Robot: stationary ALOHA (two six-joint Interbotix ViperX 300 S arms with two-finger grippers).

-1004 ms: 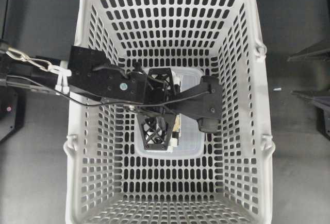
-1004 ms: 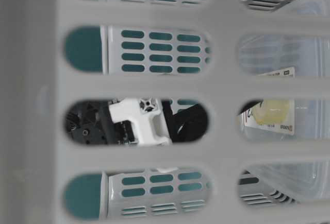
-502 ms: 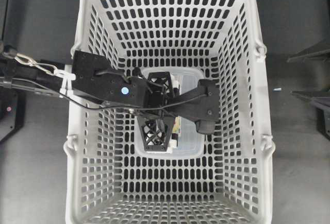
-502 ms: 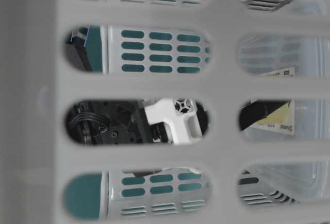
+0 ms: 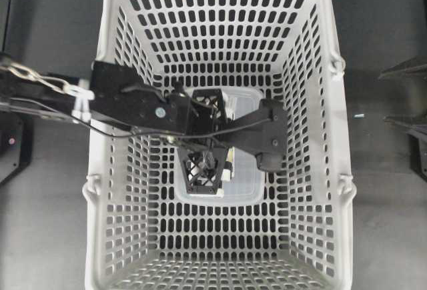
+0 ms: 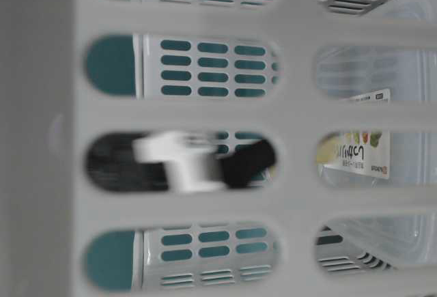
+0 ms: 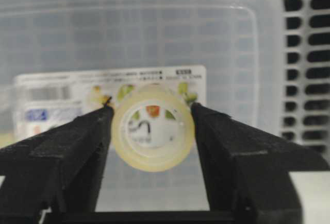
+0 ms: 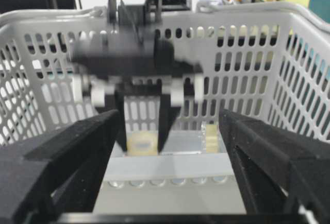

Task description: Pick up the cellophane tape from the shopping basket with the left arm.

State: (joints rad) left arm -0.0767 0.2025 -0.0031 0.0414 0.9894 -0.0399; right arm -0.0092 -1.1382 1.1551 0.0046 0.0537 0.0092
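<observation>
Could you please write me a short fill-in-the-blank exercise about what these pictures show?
1. The left gripper has its fingers on either side of the ____.
2. The roll sits in front of a clear container bearing a printed ____.
3. Everything lies inside a light-grey shopping ____.
4. The right gripper is ____.

Missing words: cellophane tape; label; basket; open

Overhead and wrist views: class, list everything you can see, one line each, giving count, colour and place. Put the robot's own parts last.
basket: one, light grey, slotted, filling the middle of the overhead view.
clear box: one, see-through with a printed label, lying on the basket floor.
tape: one, pale yellow roll, over the clear box, between the left gripper's fingers.
left gripper: one, black, inside the basket, fingers against both sides of the tape.
right gripper: one, black, open, outside the basket, facing its wall.
</observation>
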